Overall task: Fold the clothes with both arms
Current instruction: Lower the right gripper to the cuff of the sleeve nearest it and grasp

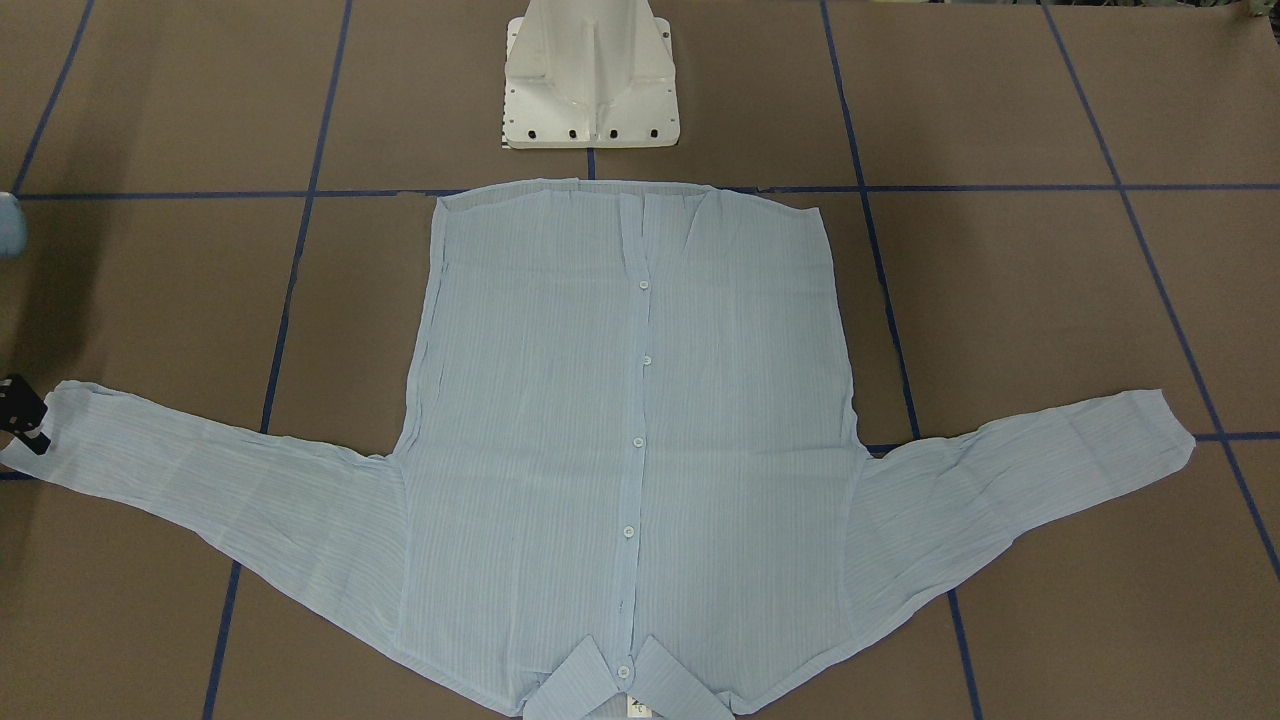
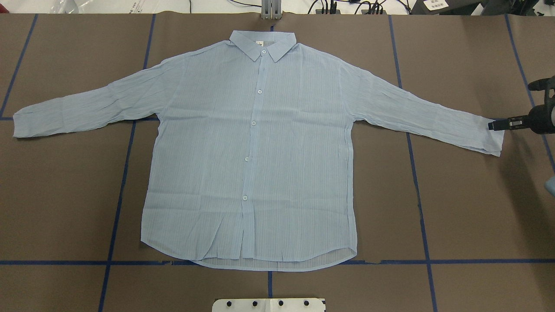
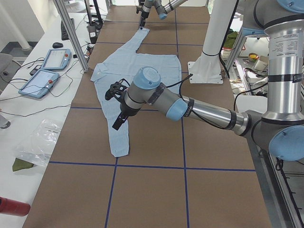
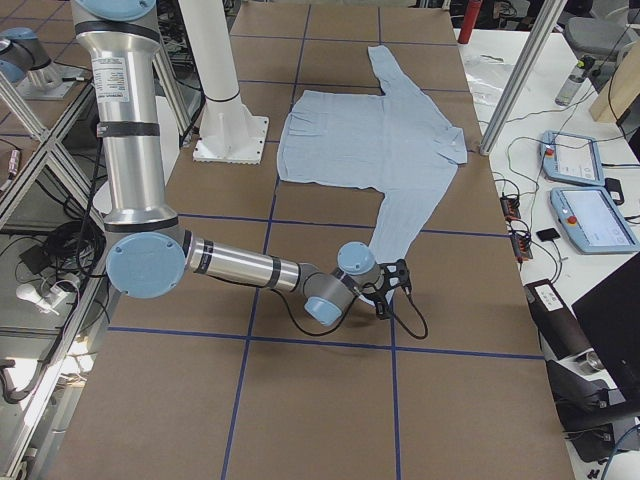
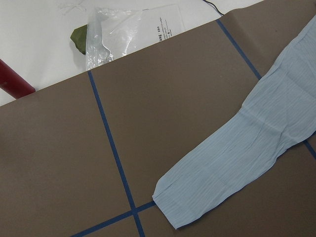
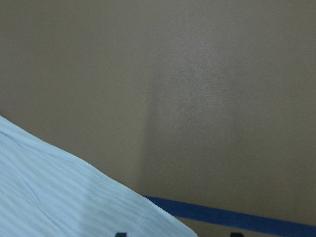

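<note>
— Front view?
— The thin pale blue striped shirt (image 1: 540, 420) lies flat and buttoned on the brown table (image 1: 1050, 300). The black two-finger right gripper (image 1: 30, 432) sits at one cuff.
— Left-side view?
— The black left gripper (image 3: 116, 124) hangs over the other sleeve. Whether it's parted or closed, I can't tell.
— Right wrist?
— Its fingertips (image 6: 120, 233) stand apart at the cuff's edge.

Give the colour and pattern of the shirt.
The shirt is pale blue with fine vertical stripes, clearest in the overhead exterior view.

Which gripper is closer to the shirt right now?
Right. The right gripper sits low at one cuff of the shirt; the left gripper hangs high above the other sleeve.
</note>
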### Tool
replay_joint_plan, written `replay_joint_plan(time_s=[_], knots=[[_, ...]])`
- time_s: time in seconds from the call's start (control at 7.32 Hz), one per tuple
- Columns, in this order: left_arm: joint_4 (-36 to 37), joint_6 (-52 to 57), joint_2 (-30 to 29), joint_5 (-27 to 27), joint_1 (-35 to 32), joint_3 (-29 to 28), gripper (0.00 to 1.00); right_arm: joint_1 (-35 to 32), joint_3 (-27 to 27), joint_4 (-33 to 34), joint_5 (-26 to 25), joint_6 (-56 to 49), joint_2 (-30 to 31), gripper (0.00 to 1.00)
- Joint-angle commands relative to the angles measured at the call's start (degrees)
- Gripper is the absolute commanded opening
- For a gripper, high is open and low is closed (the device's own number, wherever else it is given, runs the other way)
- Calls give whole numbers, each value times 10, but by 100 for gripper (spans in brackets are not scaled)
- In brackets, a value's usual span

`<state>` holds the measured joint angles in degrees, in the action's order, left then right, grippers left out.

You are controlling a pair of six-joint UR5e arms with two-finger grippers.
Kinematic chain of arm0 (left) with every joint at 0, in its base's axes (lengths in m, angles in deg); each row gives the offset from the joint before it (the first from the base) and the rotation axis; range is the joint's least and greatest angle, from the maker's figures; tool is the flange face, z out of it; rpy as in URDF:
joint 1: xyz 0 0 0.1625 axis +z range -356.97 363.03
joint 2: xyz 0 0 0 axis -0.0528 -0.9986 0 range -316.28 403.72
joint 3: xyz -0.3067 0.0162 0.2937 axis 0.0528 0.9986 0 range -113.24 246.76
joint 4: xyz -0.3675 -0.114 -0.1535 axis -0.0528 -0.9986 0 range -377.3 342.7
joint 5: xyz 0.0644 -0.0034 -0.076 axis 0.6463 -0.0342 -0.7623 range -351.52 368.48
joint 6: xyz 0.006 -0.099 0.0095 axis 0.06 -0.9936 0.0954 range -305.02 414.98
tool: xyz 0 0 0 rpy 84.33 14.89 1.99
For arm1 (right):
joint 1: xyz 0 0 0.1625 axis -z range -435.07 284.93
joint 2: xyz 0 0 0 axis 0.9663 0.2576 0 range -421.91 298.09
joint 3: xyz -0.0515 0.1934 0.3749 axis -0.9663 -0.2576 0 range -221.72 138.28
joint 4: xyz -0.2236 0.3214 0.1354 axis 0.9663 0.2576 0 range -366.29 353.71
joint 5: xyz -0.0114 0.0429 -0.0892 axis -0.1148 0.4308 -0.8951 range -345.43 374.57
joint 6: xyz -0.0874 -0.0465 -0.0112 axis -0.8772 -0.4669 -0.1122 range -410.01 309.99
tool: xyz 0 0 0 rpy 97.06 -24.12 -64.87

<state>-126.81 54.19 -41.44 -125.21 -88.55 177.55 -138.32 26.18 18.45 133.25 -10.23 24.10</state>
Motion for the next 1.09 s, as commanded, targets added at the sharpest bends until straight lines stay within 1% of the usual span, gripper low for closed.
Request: replay_joint_plan(time_s=[0.0, 0.14, 0.41, 0.55, 0.68, 0.82, 0.96], knots=[[0, 1, 0, 0, 0, -1, 100, 1, 0, 0, 0, 0, 0, 7], [0, 0, 0, 0, 0, -1, 100, 1, 5, 0, 1, 1, -1, 0], [0, 1, 0, 0, 0, -1, 100, 1, 25, 0, 7, 3, 0, 0], [0, 0, 1, 0, 0, -1, 100, 0, 61, 12, 13, 7, 6, 0], [0, 0, 1, 0, -1, -1, 100, -1, 109, 57, 16, 46, 4, 0], [0, 1, 1, 0, 0, -1, 100, -1, 174, 126, 12, 74, -1, 0], [0, 0, 1, 0, 0, -2, 100, 2, 252, 204, 11, 110, -4, 0]])
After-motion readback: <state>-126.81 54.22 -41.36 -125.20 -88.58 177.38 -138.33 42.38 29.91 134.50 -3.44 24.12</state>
